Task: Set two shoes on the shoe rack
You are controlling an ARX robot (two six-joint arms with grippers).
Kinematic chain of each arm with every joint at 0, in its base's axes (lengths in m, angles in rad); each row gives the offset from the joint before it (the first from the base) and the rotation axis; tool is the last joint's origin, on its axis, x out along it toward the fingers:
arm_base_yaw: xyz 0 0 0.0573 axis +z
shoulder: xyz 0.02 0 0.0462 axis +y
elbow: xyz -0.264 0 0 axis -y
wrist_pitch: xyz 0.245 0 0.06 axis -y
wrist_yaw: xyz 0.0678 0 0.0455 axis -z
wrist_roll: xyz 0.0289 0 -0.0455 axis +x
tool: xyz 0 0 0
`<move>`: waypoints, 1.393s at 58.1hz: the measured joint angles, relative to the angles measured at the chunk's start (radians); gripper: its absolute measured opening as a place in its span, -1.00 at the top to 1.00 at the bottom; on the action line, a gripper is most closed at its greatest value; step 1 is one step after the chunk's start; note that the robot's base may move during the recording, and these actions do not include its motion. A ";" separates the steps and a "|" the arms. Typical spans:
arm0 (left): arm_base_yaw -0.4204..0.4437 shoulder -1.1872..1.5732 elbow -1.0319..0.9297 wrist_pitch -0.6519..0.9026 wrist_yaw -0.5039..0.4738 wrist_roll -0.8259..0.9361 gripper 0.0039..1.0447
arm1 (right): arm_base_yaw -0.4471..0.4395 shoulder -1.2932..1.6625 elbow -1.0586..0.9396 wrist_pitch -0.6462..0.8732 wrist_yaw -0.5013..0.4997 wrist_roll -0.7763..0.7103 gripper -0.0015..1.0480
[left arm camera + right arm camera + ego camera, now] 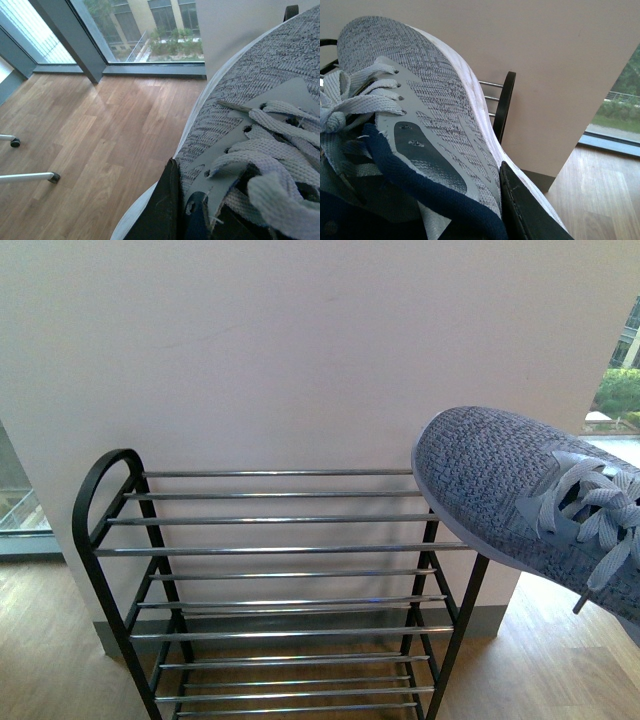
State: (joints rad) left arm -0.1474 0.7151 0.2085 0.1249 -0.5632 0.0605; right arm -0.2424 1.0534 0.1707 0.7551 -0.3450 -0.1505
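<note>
1. The right gripper (496, 220) is clamped on the collar of the right-arm shoe (520, 505). One black finger (522, 205) lies flat against the shoe's outer side, and the opposite finger is hidden inside the shoe
2. The right-arm shoe is held off the floor (560, 660), toe raised. The toe overlaps the right end of the top tier of the shoe rack (280, 550), close beside the rack's side loop (505, 102). Whether the sole touches the rods cannot be told
3. The left gripper (180, 212) is closed on the left-arm shoe (260, 100) at the lace end. One black finger (162, 200) presses on the shoe's side, and the other is hidden
4. The left-arm shoe hangs above the floor and shows only in the left wrist view
5. The shoe rack stands on the floor with its rear edge against the white wall (300, 350)
6. Past the left-arm shoe are a window (150, 30) and two metal legs (30, 176) on the floor
</note>
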 joint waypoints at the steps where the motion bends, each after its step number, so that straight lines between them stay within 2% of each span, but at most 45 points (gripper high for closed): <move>1: 0.000 0.000 0.000 0.000 0.000 0.000 0.98 | 0.000 0.000 0.000 0.000 0.000 0.000 0.93; 28: 0.000 0.000 0.000 0.000 0.002 0.000 0.98 | 0.000 0.000 0.000 0.000 0.002 0.000 0.93; 32: 0.000 0.000 0.000 0.000 0.002 0.000 0.98 | 0.016 0.003 0.034 -0.091 -0.044 -0.011 0.93; 36: 0.000 0.000 0.000 0.000 0.000 0.000 0.98 | 0.115 0.081 0.126 -0.182 0.016 0.016 0.93; 42: 0.000 0.000 0.000 0.000 0.002 0.000 0.98 | 0.280 0.295 0.347 -0.238 0.190 0.121 0.93; 44: 0.000 0.000 0.000 0.000 0.002 0.000 0.98 | 0.309 0.363 0.428 -0.256 0.238 0.148 0.93; 51: 0.000 0.000 0.000 0.000 -0.002 0.000 0.98 | 0.360 0.550 0.667 -0.338 0.371 0.209 0.93; 65: 0.000 0.000 0.000 0.000 -0.002 0.000 0.98 | 0.358 0.792 0.981 -0.615 0.544 0.354 0.93; 72: 0.000 0.000 0.000 0.000 -0.002 0.000 0.98 | 0.340 0.833 1.054 -0.758 0.519 0.483 0.93; 81: 0.000 0.000 0.000 0.000 -0.002 0.000 0.98 | 0.330 0.846 1.120 -0.876 0.357 0.754 0.93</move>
State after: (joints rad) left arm -0.1474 0.7151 0.2085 0.1246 -0.5648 0.0605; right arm 0.0879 1.8996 1.2911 -0.1211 0.0124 0.6037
